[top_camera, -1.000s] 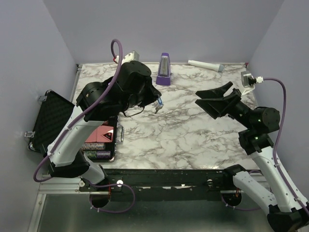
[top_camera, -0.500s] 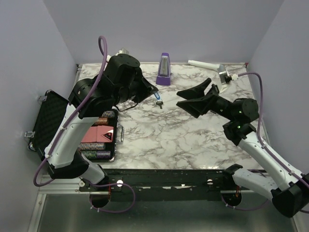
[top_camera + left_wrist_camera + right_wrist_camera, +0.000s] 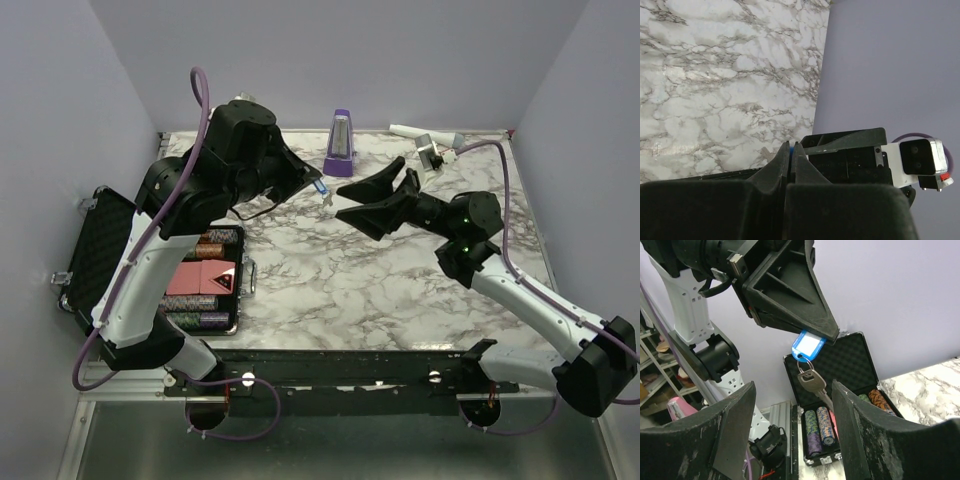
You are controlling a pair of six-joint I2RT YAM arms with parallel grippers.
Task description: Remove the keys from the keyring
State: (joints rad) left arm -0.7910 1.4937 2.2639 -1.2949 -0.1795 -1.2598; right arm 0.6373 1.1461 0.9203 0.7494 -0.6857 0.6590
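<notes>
1. top view: the left gripper [image 3: 313, 184], upper middle of the frame, holds a bright blue oblong plastic key tag [image 3: 320, 187] up off the white marble table [image 3: 330, 290]. just to its right, the right gripper [image 3: 340, 202] points at it with its two black fingers spread, one above the other. the metal parts are too small to make out here.

2. left wrist view: low in the frame, the left gripper [image 3: 791, 149] has its fingers pressed together on a thin sliver of blue. so the left is pinching the tag. the key and ring are hidden below.

3. right wrist view: the clearest look. the blue tag [image 3: 808, 346] sits in the left gripper's tip [image 3: 832, 333] at upper centre. a small thin silvery keyring [image 3: 803, 360] hangs from the tag, and a silvery metal key [image 3: 815, 380] dangles from the ring, slanting down to the right. the right gripper [image 3: 792, 395] has its fingers wide apart at lower left and lower right, the key between them but untouched.

4. my read of the step: the left arm is presenting and the right is lining up, with no key off yet.

5. next move, as i judge it: the right fingers need to close on the key's blade rather than the ring. then comes a careful twist along the coil while the left holds firm, because a dangling key will swing if nudged.
</notes>
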